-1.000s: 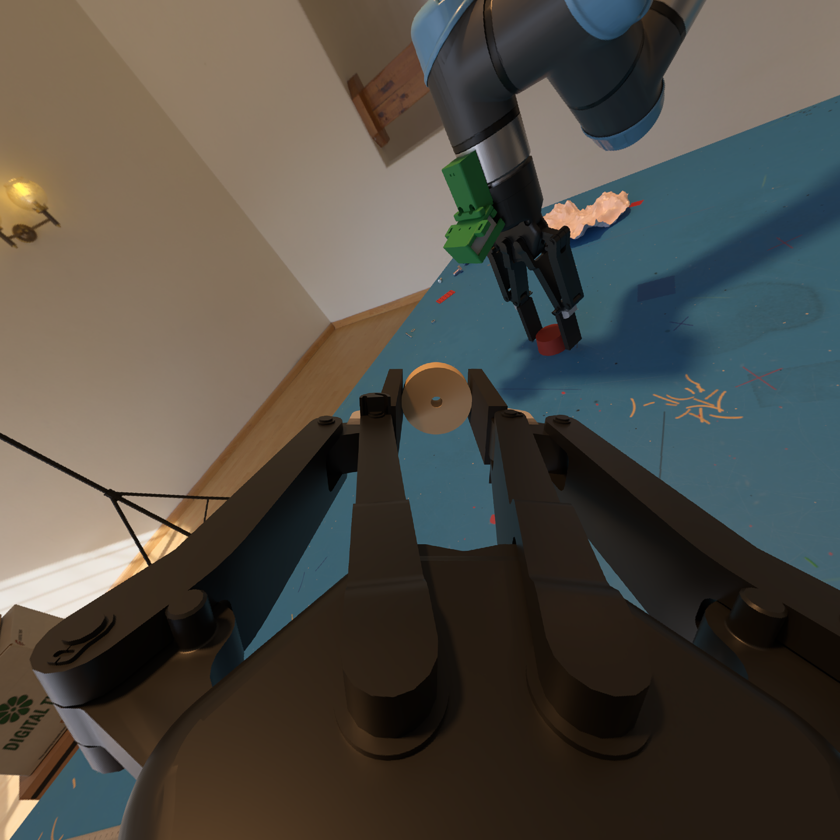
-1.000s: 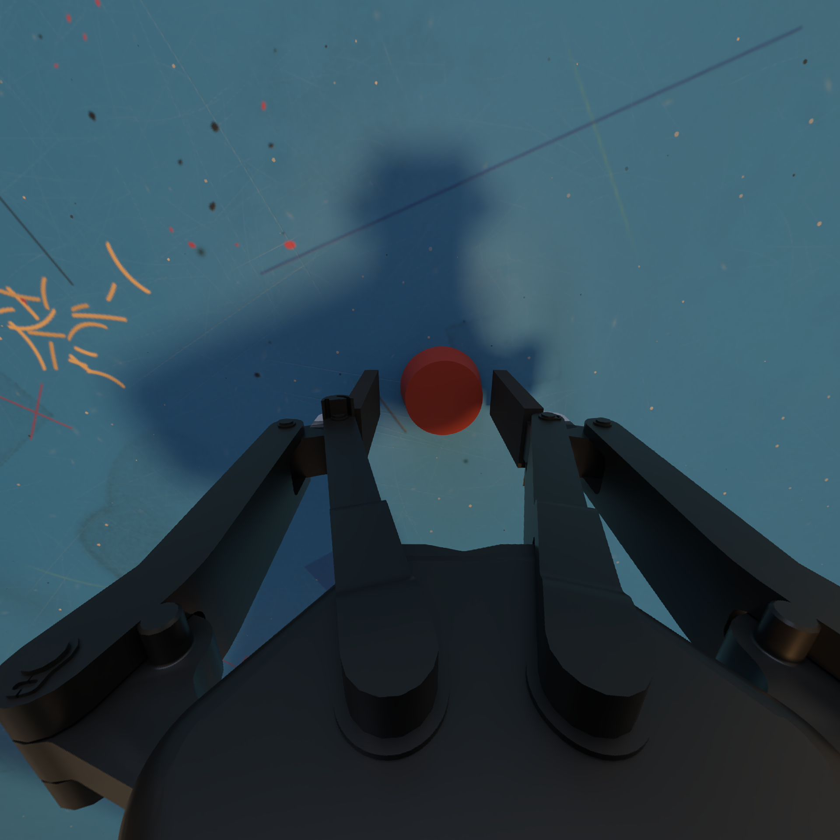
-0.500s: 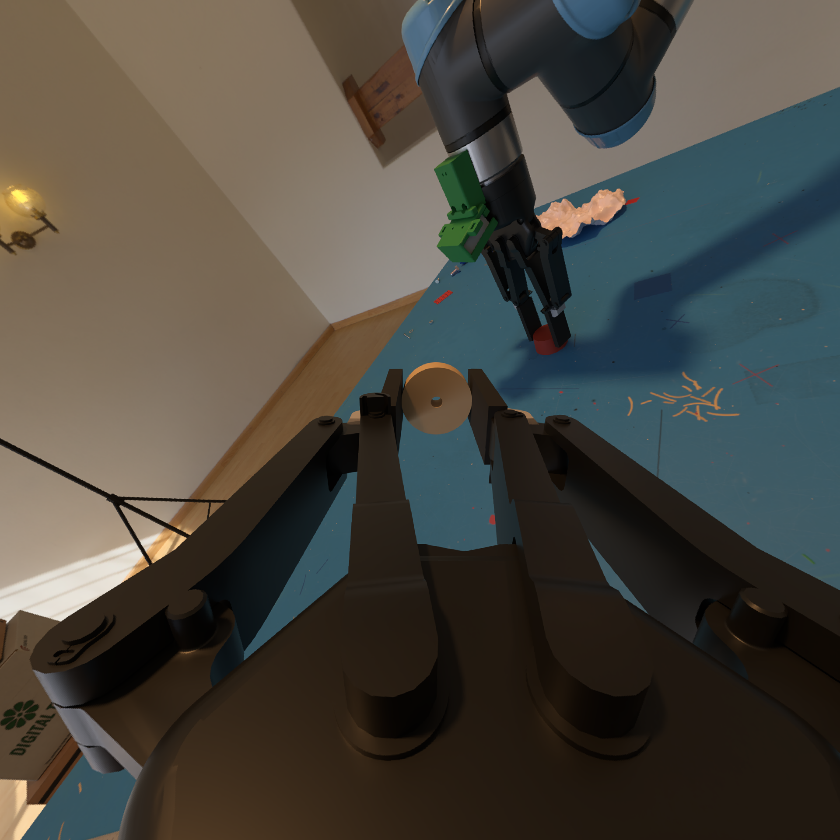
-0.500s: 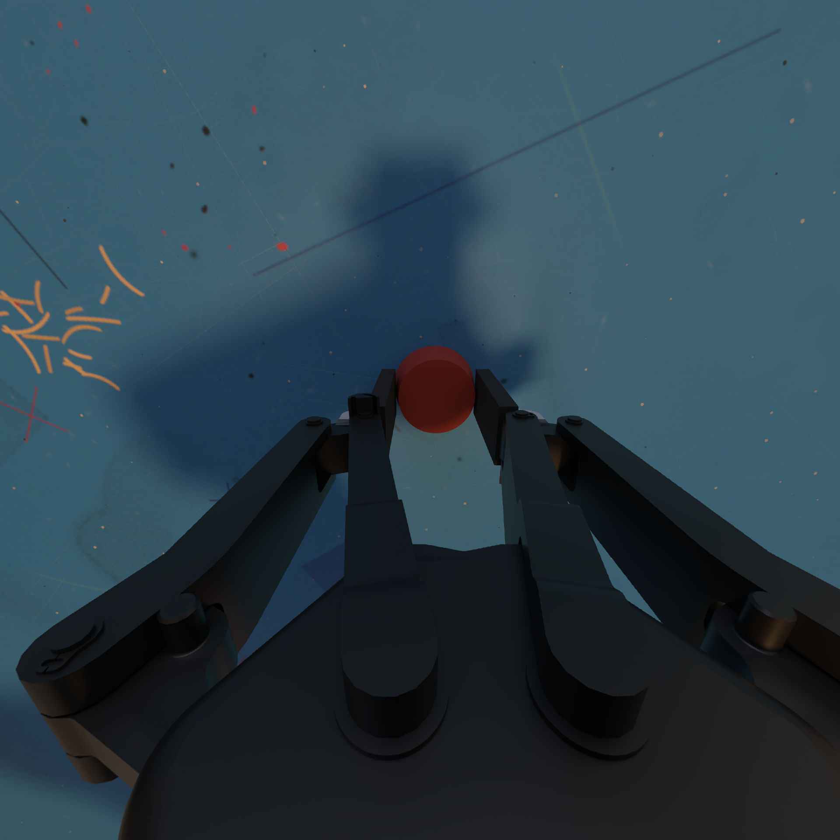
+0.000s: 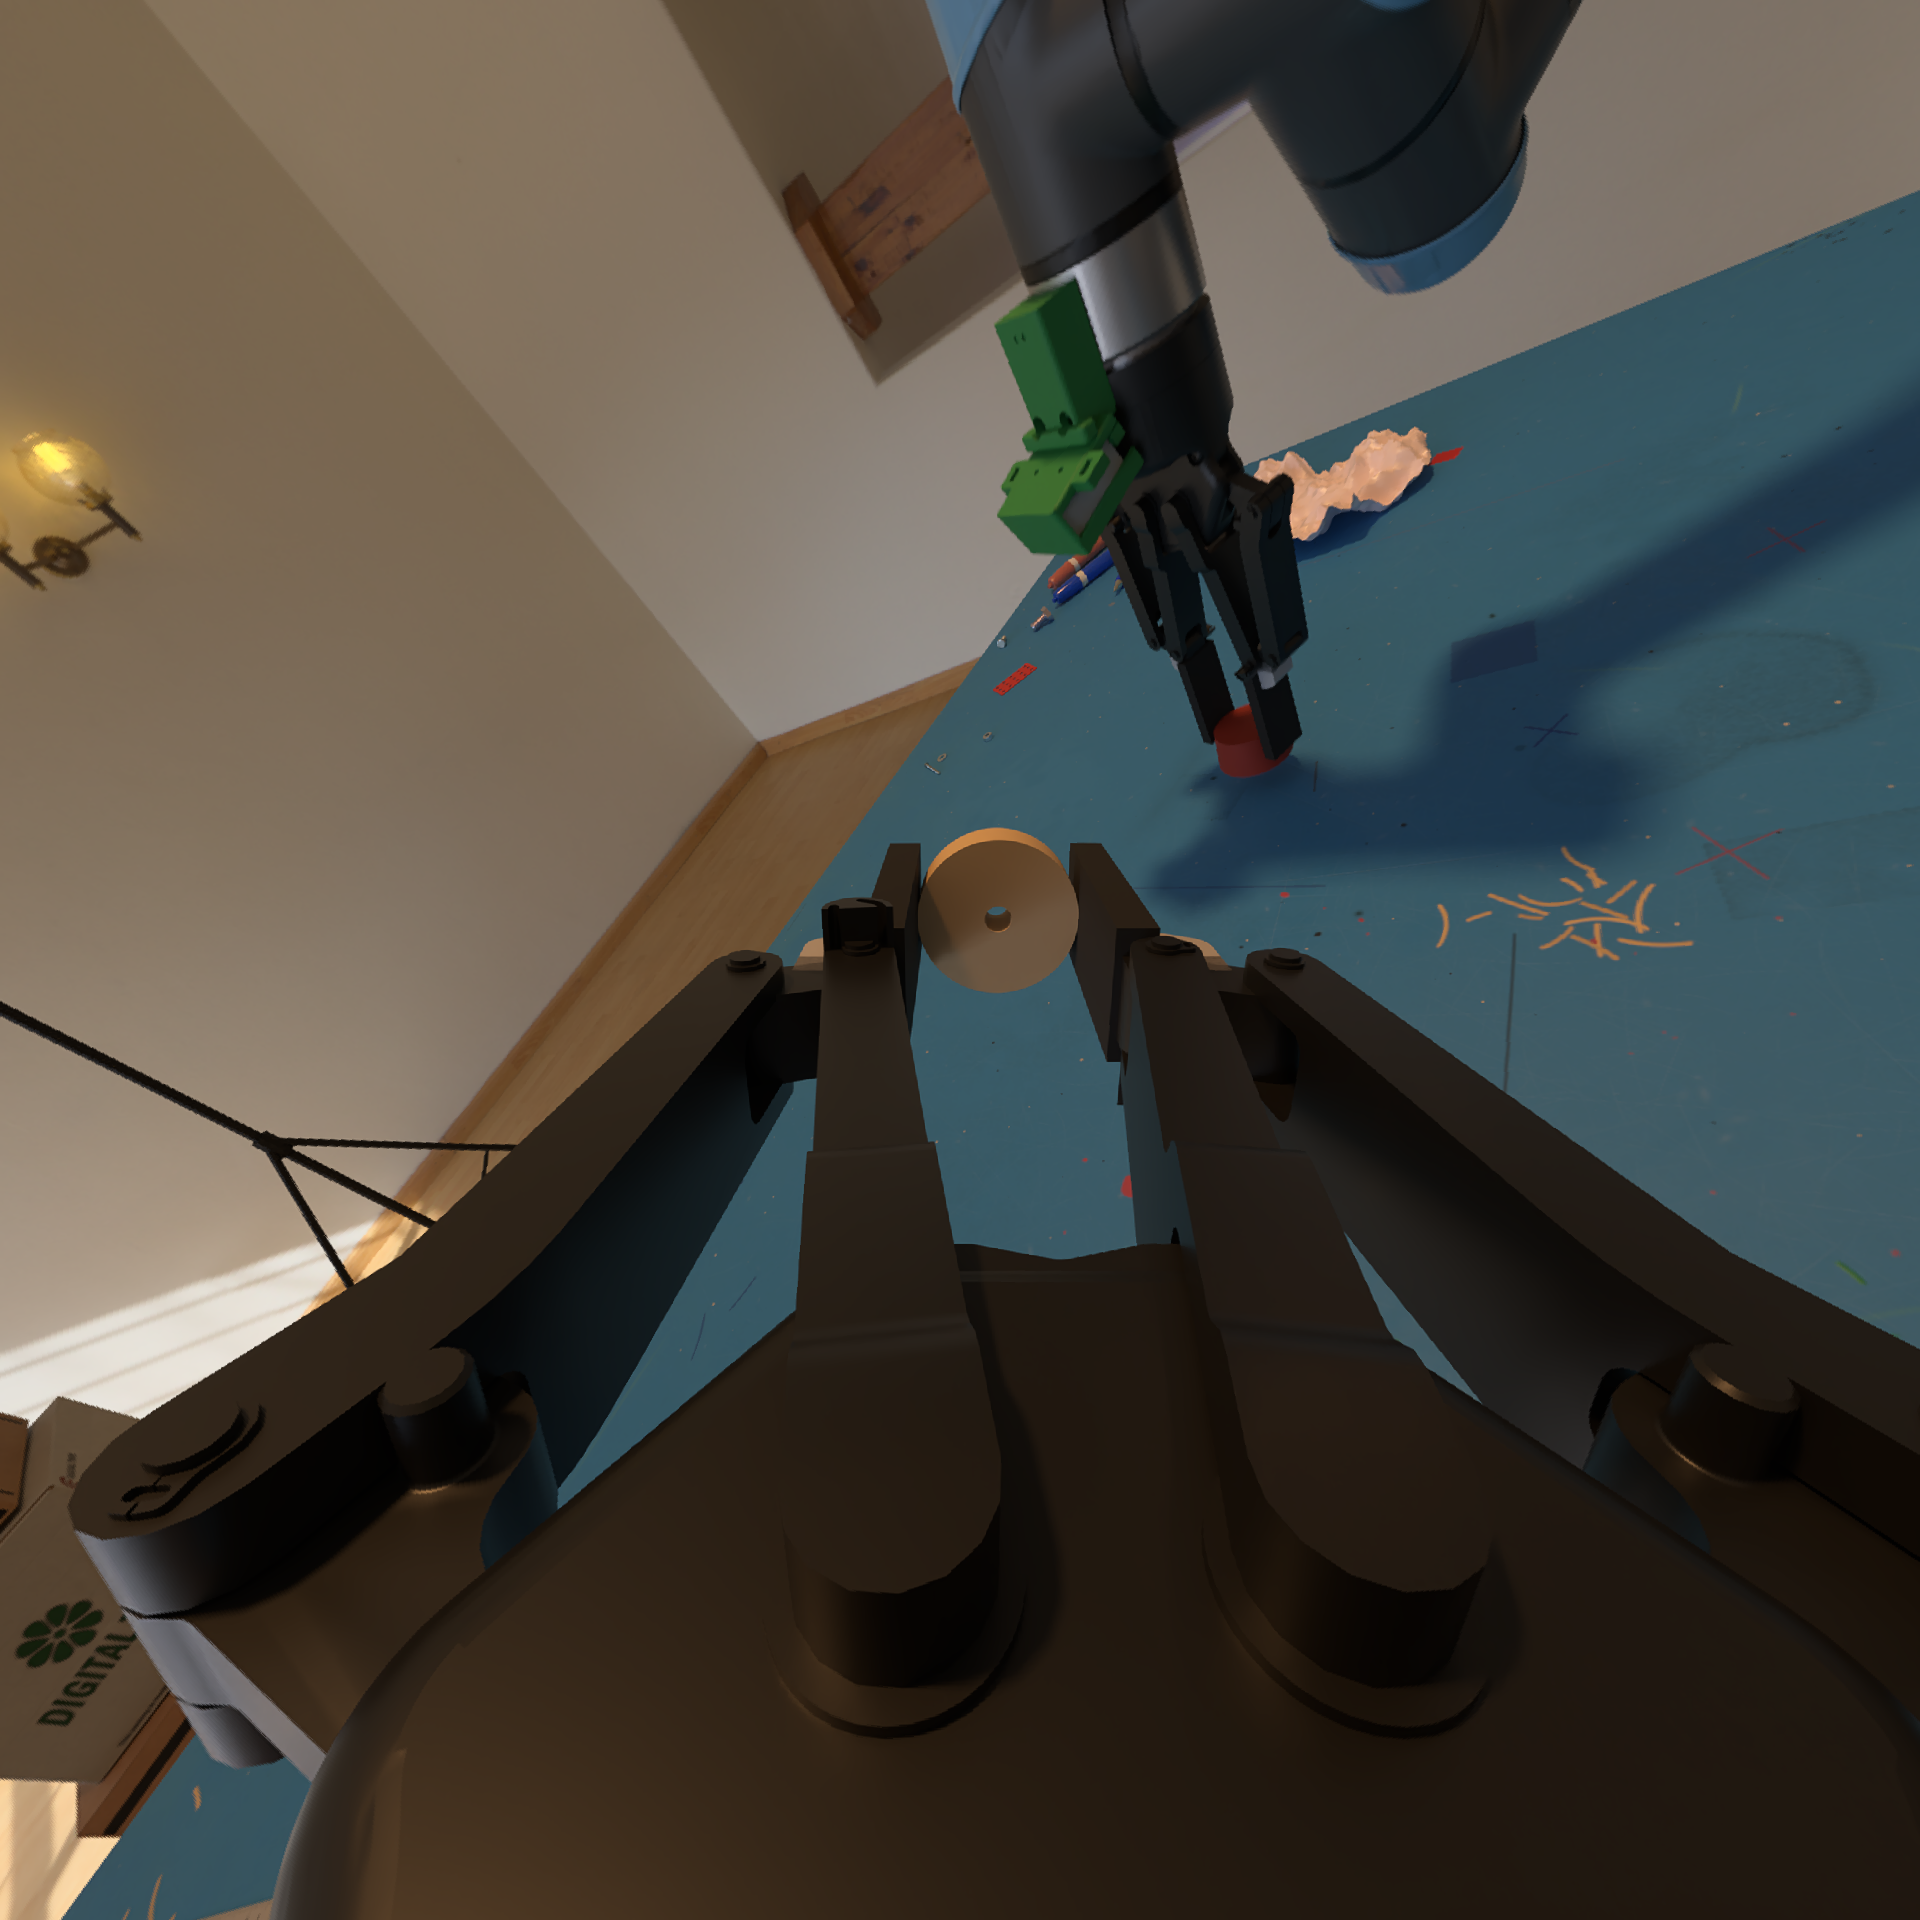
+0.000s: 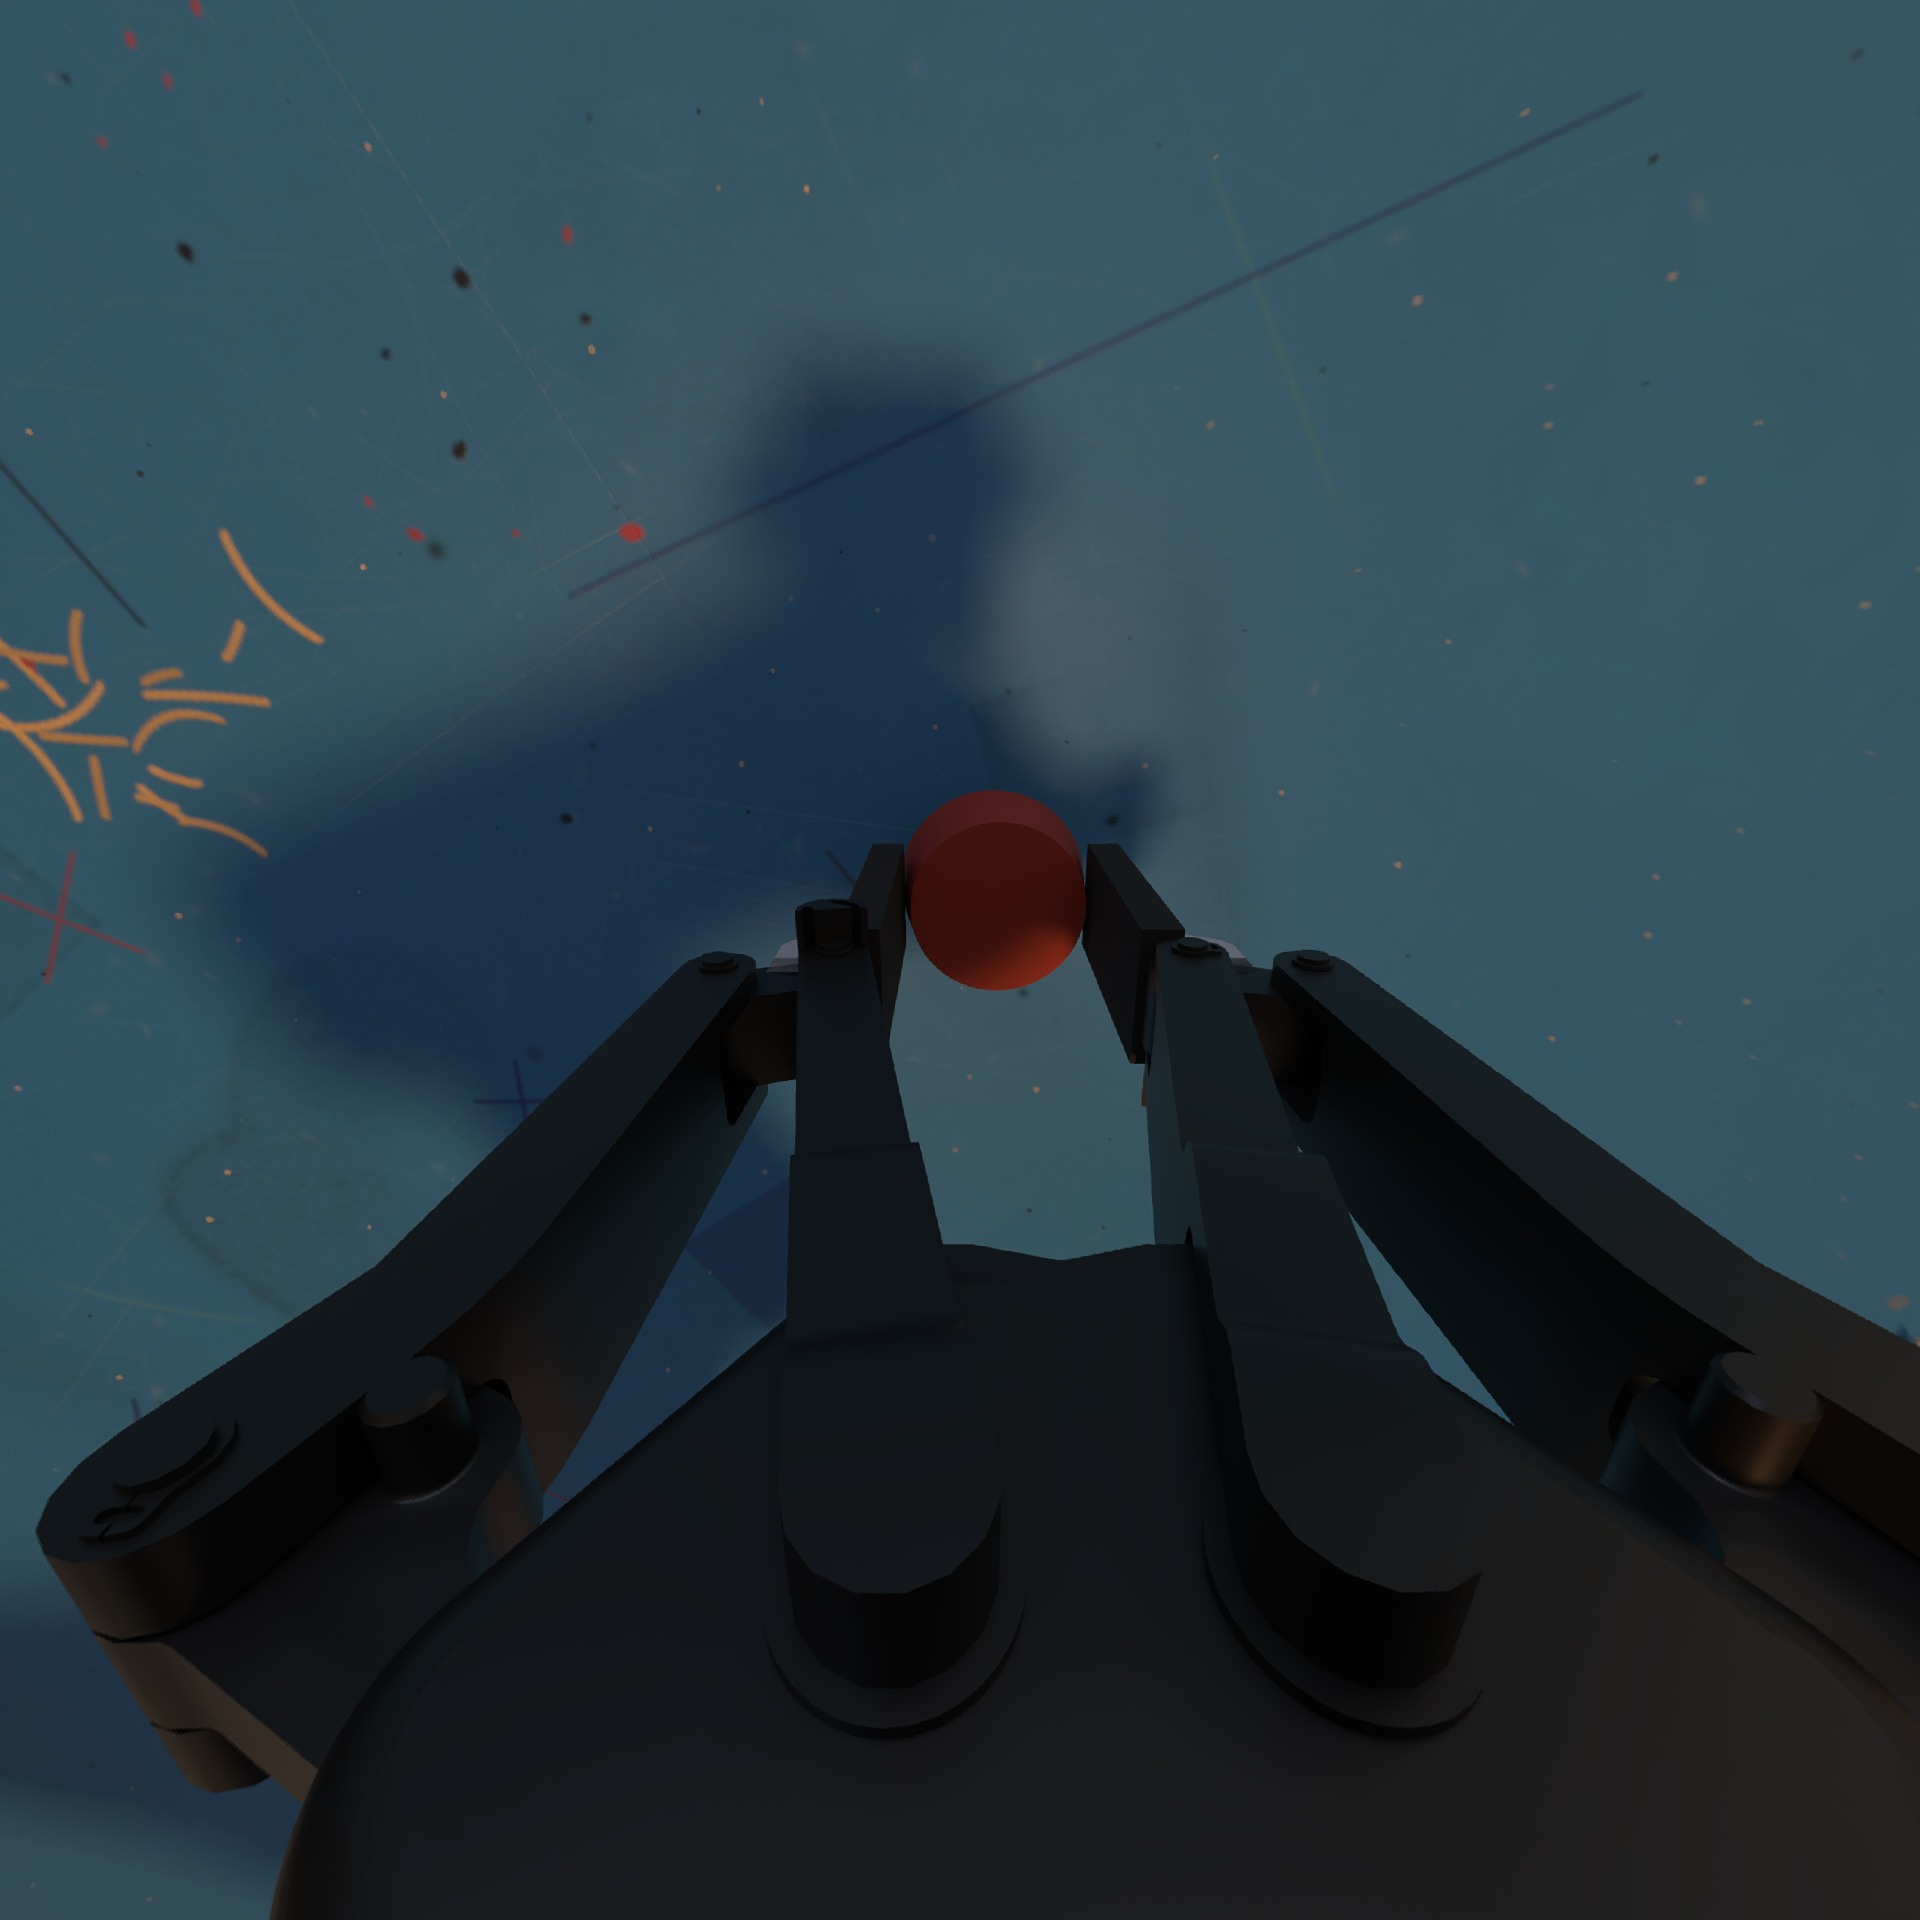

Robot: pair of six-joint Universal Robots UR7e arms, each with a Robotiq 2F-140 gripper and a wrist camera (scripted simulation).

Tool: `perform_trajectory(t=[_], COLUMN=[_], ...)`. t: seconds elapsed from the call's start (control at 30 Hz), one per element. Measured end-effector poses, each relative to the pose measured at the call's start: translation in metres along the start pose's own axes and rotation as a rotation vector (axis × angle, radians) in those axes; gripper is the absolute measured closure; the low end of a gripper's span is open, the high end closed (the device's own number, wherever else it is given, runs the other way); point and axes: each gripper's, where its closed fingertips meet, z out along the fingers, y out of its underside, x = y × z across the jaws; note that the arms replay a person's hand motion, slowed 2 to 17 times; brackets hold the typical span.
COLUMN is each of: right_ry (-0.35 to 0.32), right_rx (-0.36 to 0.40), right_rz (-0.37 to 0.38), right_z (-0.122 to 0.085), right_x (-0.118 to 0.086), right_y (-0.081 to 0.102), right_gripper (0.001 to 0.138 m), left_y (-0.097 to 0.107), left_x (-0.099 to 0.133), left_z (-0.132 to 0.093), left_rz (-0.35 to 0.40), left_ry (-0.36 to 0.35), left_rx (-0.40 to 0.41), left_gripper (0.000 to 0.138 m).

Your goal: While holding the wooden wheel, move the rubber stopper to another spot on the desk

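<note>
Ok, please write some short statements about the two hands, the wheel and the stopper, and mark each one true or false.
1. The left hand holds the wooden wheel between its fingers. True.
2. The rubber stopper is blue. False: it is red.
3. The right hand is shut on the rubber stopper. True.
4. The wooden wheel has no hole. False: a small hole shows at its centre.
5. A crumpled pale object lies on the blue desk beyond the right hand. True.
6. The orange scribbles lie directly under the stopper. False: they are off to one side.
</note>
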Motion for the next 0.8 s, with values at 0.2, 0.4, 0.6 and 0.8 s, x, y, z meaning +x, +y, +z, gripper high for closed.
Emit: perform_trajectory(t=[0.2, 0.4, 0.6, 0.8], right_ry=[0.061, 0.153, 0.242, 0.329], right_rx=[0.024, 0.050, 0.098, 0.135], right_rz=[0.007, -0.003, -0.034, -0.089], right_z=[-0.044, -0.109, -0.182, -0.248], right_x=[0.012, 0.024, 0.030, 0.027], right_y=[0.003, -0.001, -0.020, -0.048], right_gripper=[0.093, 0.093, 0.093, 0.093], left_y=[0.001, 0.001, 0.001, 0.001], left_x=[-0.002, -0.006, -0.010, -0.013], left_z=[-0.001, -0.005, -0.008, -0.013], left_rz=[0.000, -0.004, -0.014, -0.017], left_ry=[-0.008, -0.019, -0.026, -0.035], left_rx=[-0.005, 0.001, 0.010, 0.010], left_gripper=[0.101, 0.101, 0.101, 0.101])
